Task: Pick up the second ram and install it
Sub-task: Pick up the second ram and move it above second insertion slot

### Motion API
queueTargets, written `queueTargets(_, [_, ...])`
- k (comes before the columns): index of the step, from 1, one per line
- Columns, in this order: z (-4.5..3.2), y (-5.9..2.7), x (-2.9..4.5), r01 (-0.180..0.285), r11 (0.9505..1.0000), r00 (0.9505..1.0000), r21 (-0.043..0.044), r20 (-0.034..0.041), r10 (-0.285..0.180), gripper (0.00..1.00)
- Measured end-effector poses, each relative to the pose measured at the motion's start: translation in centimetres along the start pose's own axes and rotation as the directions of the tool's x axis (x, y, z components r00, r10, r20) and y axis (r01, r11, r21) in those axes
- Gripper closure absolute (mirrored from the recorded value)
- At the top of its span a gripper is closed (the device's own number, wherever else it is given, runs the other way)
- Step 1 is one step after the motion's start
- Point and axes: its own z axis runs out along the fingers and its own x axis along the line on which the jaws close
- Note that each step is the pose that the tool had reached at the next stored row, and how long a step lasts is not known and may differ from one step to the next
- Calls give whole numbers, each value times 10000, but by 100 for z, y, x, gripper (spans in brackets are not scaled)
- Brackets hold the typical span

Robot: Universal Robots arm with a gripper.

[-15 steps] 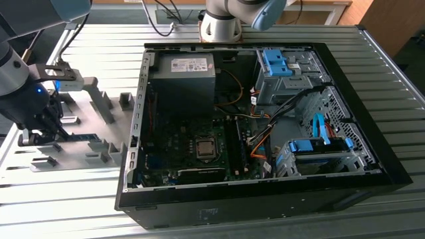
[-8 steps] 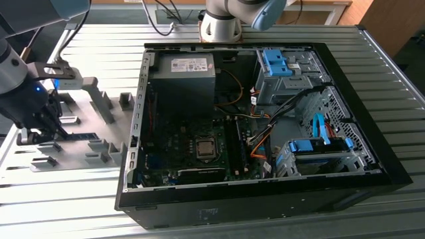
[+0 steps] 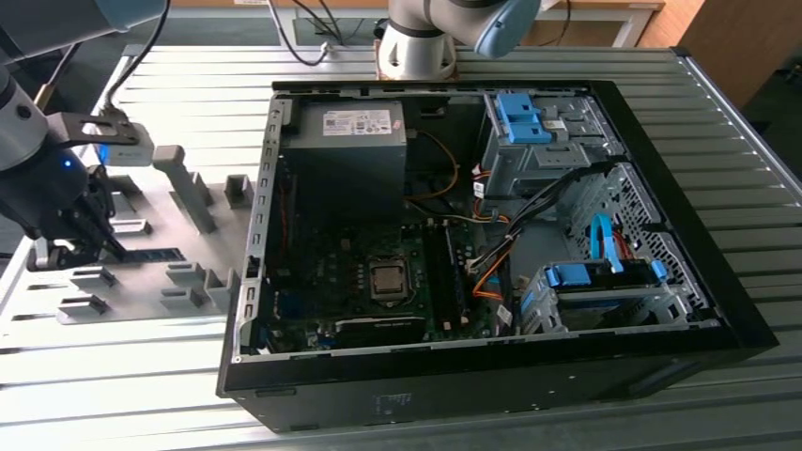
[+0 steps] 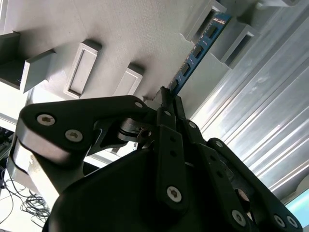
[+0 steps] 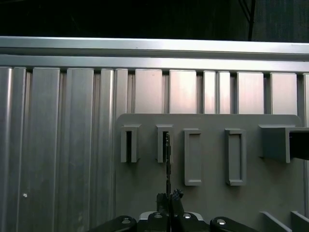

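**Ram stick pinched at one end over the grey plate, contact partly hidden**

At the exterior view's left, the dark arm reaches down and its gripper (image 3: 107, 249) meets the holder plate (image 3: 150, 199). The arm's own body shades the fingertips there, so the contact is hard to make out. The second wrist view is clearer. The gripper (image 4: 166, 94) has its fingers drawn narrow, with the near end of the second ram (image 4: 195, 54) caught between them. That end is buried behind the finger links.

In the exterior view the second ram (image 3: 157, 254) is a thin dark strip just to the right of the fingers. Its long axis runs across the plate toward the computer case (image 3: 501, 376). In the first wrist view the second ram (image 5: 167, 159) stands on edge and shows as a bare dark line. It runs straight away from the gripper (image 5: 170, 197), and its far end sits at one of the holder blocks (image 5: 164, 144). Its faces cannot be seen from there. Its bluish side and chips show in the second wrist view.

Further right, the open case lies on the ribbed table (image 3: 126, 395). Wiring and drive cages cover much of its inside. Beyond the case, a second arm's base (image 3: 420, 47) is cut off by the frame edge.
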Motion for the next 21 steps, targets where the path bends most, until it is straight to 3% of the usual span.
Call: queueTargets(21, [-137, 3, -4, 0, 10000, 10000, 1, 0, 0, 86])
